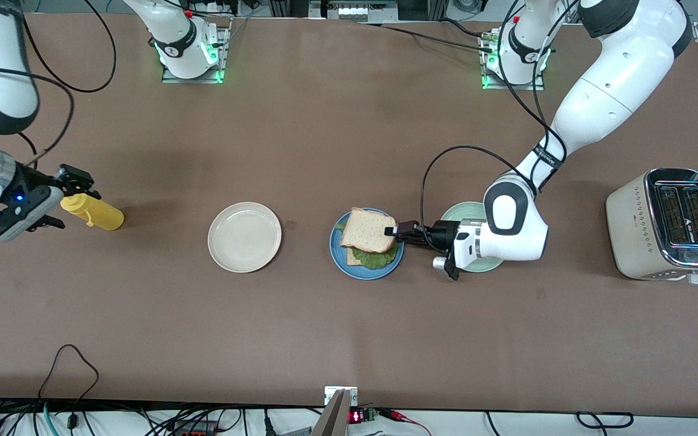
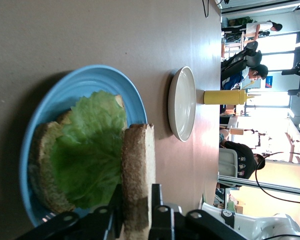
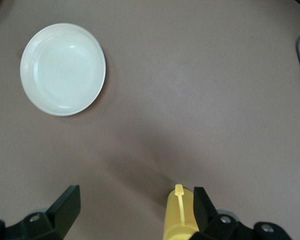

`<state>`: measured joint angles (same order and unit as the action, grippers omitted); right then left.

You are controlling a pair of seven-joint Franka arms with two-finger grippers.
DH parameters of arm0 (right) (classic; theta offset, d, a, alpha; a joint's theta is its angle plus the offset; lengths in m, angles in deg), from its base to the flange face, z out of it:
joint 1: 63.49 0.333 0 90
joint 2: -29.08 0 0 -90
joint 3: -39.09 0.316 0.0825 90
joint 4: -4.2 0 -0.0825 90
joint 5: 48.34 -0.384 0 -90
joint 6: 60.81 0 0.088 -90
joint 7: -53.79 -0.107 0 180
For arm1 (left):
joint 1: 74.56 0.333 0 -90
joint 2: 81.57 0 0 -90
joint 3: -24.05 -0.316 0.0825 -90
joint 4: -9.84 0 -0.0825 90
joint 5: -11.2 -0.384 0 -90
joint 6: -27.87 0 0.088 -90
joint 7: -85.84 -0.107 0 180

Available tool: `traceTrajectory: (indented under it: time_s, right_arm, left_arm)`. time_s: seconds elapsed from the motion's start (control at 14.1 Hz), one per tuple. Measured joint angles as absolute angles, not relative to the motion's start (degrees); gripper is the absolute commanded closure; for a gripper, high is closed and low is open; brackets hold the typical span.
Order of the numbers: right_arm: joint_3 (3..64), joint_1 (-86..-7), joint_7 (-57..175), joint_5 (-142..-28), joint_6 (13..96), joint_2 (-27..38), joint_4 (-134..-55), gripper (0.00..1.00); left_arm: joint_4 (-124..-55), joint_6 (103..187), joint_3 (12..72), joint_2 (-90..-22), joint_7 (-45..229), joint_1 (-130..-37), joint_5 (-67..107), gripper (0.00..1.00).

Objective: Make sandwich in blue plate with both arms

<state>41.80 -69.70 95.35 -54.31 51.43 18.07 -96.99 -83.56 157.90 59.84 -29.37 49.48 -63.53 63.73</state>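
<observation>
Toast slice [image 1: 368, 230] pinched on edge by my left gripper [image 1: 394, 231] over blue plate [image 1: 366, 270] | lettuce [image 2: 90, 150] below | I'd lower flat, square it, then release | right gripper [image 3: 135, 210] open, moving high above mustard bottle [image 1: 93, 212].

cream plate [image 1: 244, 237] sits between mustard bottle [image 1: 96, 212] and blue plate [image 1: 366, 245], toaster [image 1: 667, 224] at left arm's end.
</observation>
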Motion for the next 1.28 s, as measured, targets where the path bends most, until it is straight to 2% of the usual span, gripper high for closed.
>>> traceTrajectory:
  time_s: [0.36,0.57,0.85,0.99,1.28]
  right_arm:
    - [39.65,-64.02,65.72,-53.15,48.56,18.05,-95.65,0.00]
    - [39.58,-61.68,53.78,-50.27,43.16,18.38,-91.87,0.00]
    - [34.38,-64.15,52.51,-48.22,38.42,19.64,-84.20,0.00]
    - [33.33,-67.57,54.12,-49.19,35.71,20.17,-83.27,0.00]
    - [28.46,-63.05,56.23,-49.27,34.19,20.87,-83.25,0.00]
  left_arm:
    - [-82.31,155.61,59.62,-33.81,49.27,-60.60,55.26,0.00]
    - [-81.91,145.57,57.71,-40.12,53.03,-57.92,45.63,0.00]
    - [-80.89,129.57,53.79,-50.02,62.29,-56.05,25.13,0.00]
    - [-80.81,125.09,53.46,-53.13,65.07,-54.86,17.32,0.00]
    - [-80.39,120.89,51.90,-60.76,67.94,-55.55,5.56,0.00]
